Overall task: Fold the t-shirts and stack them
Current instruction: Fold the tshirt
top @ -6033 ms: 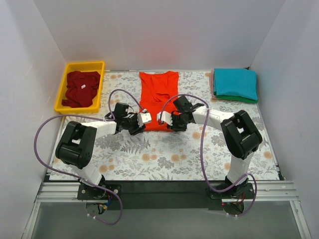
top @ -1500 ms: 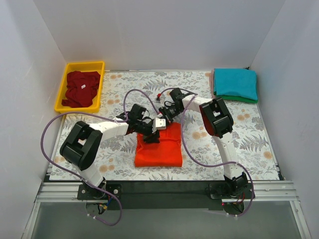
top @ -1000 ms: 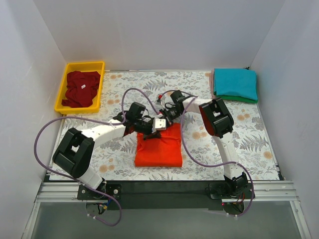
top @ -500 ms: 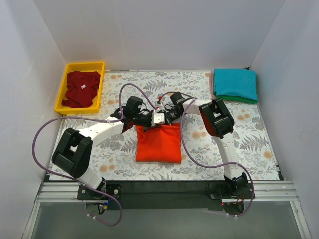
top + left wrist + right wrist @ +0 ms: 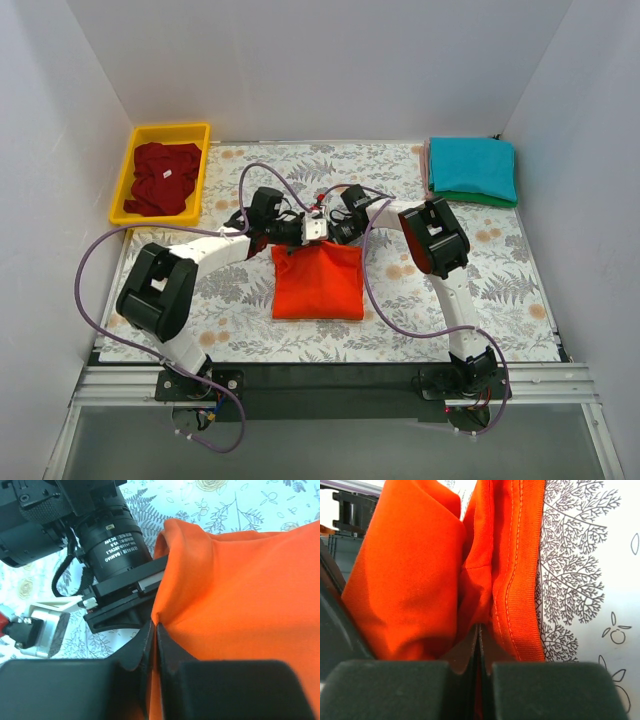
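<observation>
I see the orange shirt [image 5: 318, 285] folded into a rough rectangle on the middle of the desk [image 5: 430, 300], its far edge bunched up where both arms meet. My left end effector [image 5: 154, 630] is pressed together, pinching the cloth near the middle of that edge. The right end effector [image 5: 479, 630] is clamped too, biting a hemmed fold near the middle. The two sit just beside each other. The maroon shirt [image 5: 160, 178] lies crumpled in the bin [image 5: 170, 128] at the far left. At the far right, the teal shirt [image 5: 472, 165] rests folded on the green shirt [image 5: 485, 199].
</observation>
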`<state>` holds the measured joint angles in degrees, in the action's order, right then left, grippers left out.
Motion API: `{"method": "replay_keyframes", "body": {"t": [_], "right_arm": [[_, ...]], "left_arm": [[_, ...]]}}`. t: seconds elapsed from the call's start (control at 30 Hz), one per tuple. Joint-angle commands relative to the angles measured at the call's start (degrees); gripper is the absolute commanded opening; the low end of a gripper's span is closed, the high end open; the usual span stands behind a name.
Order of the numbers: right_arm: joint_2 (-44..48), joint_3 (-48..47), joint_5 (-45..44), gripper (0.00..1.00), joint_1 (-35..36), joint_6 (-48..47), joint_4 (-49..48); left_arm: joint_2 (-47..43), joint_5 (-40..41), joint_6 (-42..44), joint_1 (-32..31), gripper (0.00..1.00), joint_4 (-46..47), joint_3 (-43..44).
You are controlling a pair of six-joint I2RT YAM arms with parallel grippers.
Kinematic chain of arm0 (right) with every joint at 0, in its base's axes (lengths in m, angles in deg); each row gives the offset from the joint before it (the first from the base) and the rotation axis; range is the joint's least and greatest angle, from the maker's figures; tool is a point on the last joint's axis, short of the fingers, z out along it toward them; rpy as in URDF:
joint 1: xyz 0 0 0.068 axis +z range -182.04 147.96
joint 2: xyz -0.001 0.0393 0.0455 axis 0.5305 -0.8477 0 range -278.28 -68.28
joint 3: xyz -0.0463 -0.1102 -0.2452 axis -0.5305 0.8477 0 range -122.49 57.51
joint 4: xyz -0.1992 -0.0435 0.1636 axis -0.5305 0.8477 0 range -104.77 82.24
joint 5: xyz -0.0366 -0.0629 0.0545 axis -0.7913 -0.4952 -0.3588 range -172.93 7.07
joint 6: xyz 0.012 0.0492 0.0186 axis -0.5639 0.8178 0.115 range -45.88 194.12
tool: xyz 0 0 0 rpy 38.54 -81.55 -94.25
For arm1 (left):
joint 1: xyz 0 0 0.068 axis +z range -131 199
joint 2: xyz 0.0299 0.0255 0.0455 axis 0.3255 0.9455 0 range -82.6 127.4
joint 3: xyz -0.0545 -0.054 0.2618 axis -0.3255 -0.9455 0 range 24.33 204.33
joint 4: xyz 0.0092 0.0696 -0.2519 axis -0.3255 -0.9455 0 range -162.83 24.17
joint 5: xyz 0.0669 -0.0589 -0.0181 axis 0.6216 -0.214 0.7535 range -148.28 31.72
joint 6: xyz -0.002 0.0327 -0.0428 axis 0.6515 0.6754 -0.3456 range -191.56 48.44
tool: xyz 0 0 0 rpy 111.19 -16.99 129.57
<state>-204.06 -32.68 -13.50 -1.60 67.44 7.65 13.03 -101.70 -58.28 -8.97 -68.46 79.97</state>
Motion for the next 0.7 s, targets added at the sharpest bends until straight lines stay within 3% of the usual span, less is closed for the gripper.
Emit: {"method": "replay_keyframes", "body": {"t": [0.0, 0.03, 0.17, 0.3, 0.4, 0.5, 0.67], "right_arm": [[-0.45, 1.86, -5.96, 0.08, 0.85, -1.23, 1.23], [0.08, 1.51, -7.19, 0.11, 0.59, -1.23, 1.49], [4.64, -1.03, -14.22, 0.26, -0.46, -1.76, 3.68], [6.94, -6.21, -21.59, 0.42, -0.82, -5.18, 10.61], [9.04, -8.42, -24.51, 0.45, -0.90, -6.77, 12.65], [10.80, -10.35, -30.56, 0.54, -0.90, -8.70, 13.44], [11.24, -16.15, -37.51, 0.56, -1.60, -12.30, 16.17]], "left_arm": [[0.08, 0.78, 1.75, 0.28, 0.07, 4.48, -1.31], [-0.18, 0.88, 2.01, 0.37, 0.19, 4.57, -1.49], [-2.38, 0.53, 1.66, 0.98, 0.30, 3.61, -2.02], [-5.98, -0.26, -0.61, 1.07, 0.31, 0.88, -2.29], [-10.81, -1.23, -3.86, 1.25, 0.32, 0.61, -3.43], [-15.91, -2.02, -9.48, 1.34, 0.32, -0.87, -5.10], [-21.80, 1.74, -23.42, 2.65, 0.32, -0.97, -7.73]]}}
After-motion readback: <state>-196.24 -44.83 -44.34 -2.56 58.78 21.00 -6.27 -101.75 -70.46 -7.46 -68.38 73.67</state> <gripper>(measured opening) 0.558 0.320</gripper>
